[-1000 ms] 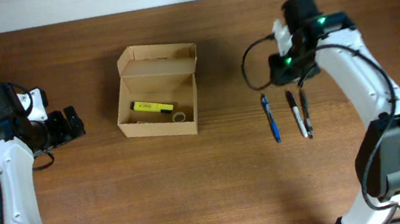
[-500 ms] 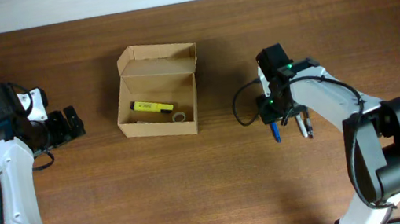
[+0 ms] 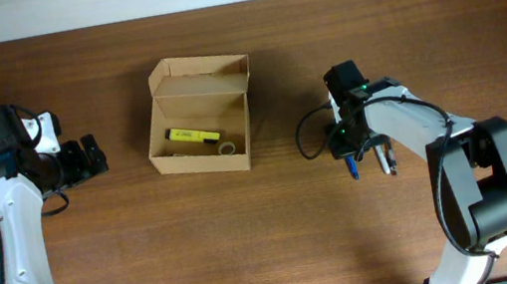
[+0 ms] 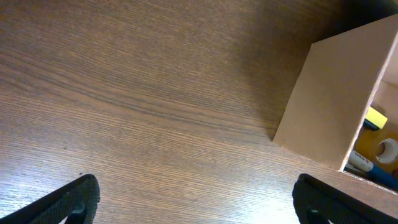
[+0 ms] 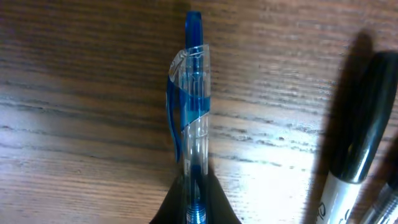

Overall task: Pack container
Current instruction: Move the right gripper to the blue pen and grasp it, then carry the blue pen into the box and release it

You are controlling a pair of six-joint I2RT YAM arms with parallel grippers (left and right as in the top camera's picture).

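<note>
Beneath the right claw [image 5: 194,208], a blue pen [image 5: 189,112] — tip hidden — sits pinched.

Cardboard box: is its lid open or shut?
Open. The flap lid is folded back, and the overhead view shows inside the cardboard box a yellow highlighter and a small tape roll.

Container [image 3: 198,162] — small rectangular cardboard box, tan-brown, plain and unmarked. Open: flap lid [image 3: 201,81] raised at the far edge. Sits flat, slightly skewed — left of centre in the overhead view.
</note>
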